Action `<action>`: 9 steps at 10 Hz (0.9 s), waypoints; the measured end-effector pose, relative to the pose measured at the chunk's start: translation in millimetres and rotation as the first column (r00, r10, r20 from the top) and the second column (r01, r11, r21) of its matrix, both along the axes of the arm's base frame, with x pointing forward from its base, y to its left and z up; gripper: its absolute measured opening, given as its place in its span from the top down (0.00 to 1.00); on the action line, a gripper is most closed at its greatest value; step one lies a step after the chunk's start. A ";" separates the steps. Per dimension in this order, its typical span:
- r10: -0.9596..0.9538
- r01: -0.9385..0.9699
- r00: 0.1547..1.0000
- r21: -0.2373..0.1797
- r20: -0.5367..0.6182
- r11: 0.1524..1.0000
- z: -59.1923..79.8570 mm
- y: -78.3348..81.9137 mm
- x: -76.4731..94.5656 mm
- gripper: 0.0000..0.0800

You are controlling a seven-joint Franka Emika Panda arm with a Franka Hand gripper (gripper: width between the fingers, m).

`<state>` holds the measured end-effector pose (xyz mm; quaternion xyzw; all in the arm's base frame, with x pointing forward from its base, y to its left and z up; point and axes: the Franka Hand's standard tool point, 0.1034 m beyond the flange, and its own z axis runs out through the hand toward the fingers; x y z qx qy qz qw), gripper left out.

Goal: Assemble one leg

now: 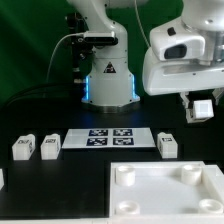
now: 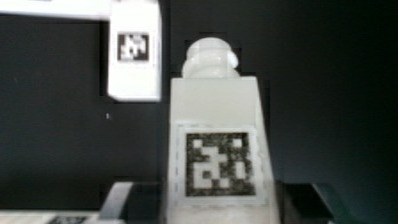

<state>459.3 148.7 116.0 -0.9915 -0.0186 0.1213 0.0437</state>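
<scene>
1. At the exterior view's right, above the bench, we see the hand pinching the leg — held clear of the surface.
2. In the wrist view, we find its tagged face toward the camera, between the fingers.
3. A loose leg sits just beside the marker board — near the white panel.

White arm shells, blk cable, blue-lit base, white gripper

Panel and leftmost leg partly beyond picture edges.
</scene>
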 end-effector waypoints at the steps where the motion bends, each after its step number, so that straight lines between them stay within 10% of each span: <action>1: -0.005 0.005 0.996 0.007 0.088 1.000 0.3 0.3 3.0 0.64; 4: 0.014 -0.025 0.906 0.021 0.423 0.999 52.5 -42.1 71.9 0.64; 6: -0.020 -0.003 0.819 0.039 0.574 0.999 70.3 -35.4 103.4 0.64; 9: -0.035 -0.007 0.696 0.056 0.717 0.998 65.0 -31.0 102.3 0.64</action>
